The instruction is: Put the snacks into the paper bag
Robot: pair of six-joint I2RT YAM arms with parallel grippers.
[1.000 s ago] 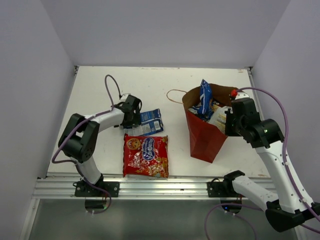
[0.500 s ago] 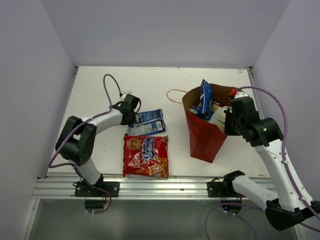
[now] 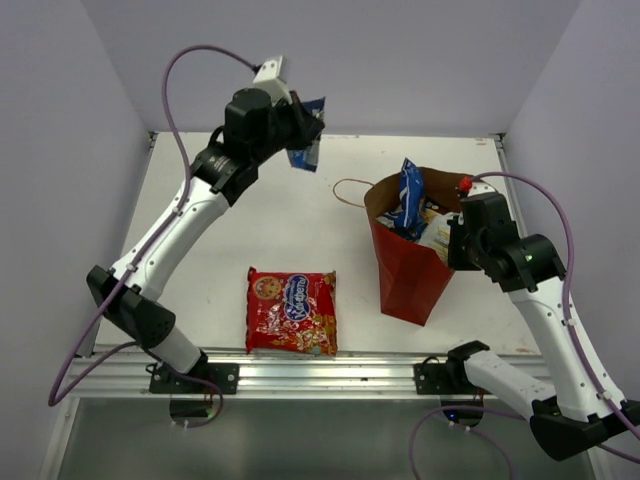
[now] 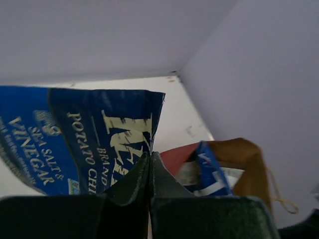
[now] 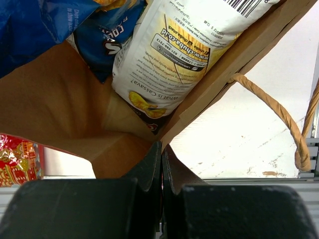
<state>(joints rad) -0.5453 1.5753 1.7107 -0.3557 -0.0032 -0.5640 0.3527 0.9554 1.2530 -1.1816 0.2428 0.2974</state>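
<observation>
My left gripper (image 3: pixel 299 130) is raised high over the back of the table, shut on a blue-and-white chip pack (image 3: pixel 310 150). In the left wrist view this pack (image 4: pixel 84 144) hangs pinched at its edge between the closed jaws of the left gripper (image 4: pixel 150 155). The red cookie pack (image 3: pixel 291 311) lies flat near the front edge. The reddish-brown paper bag (image 3: pixel 408 268) stands at the right, holding another blue pack (image 3: pixel 410 190) and a white chip bag (image 5: pixel 174 45). My right gripper (image 5: pixel 162 145) is shut on the bag's rim (image 5: pixel 209 99).
A twine handle (image 5: pixel 279 114) loops outside the bag on the right, another (image 3: pixel 348 186) lies on the table to its left. White walls close in the table at the back and sides. A metal rail (image 3: pixel 330 372) runs along the front.
My left gripper has shut on the blue pack and lifted it off the table, up and toward the back right. The right arm and the bag have stayed put.
</observation>
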